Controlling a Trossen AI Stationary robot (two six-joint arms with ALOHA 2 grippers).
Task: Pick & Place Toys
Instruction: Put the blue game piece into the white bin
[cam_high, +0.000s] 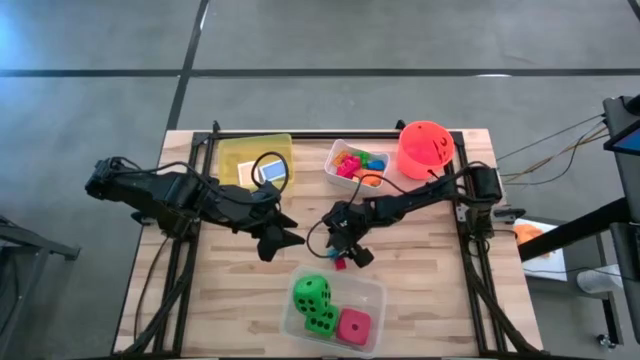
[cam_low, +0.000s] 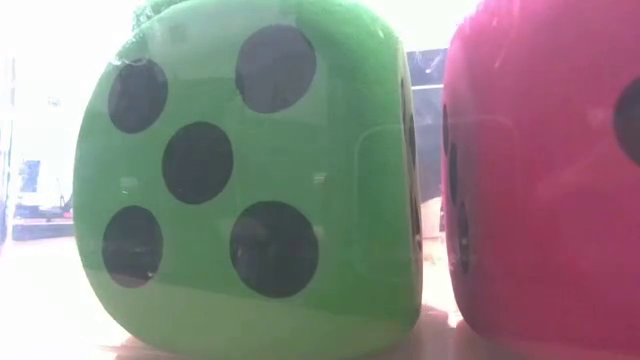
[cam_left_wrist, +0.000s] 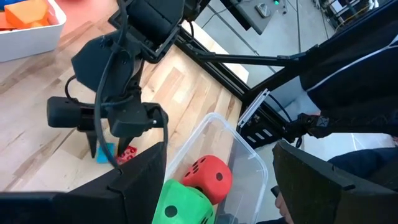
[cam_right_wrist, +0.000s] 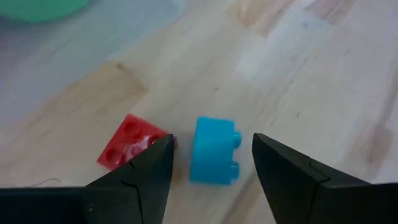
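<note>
A small blue block and a red block lie flat on the wooden table, side by side, just beyond the clear tub. My right gripper hovers low over them, open. Its fingers stand on either side of the blue block without touching it, and the red block lies just outside one finger. My left gripper hangs open and empty over the table's middle. The clear tub holds two green dice and a pink die, which fill the low view.
At the table's far side stand a yellow tub with a blue tile, a white tub with several bright blocks, and an orange bucket. Black frame rails run along both table sides. Bare wood lies at the near left.
</note>
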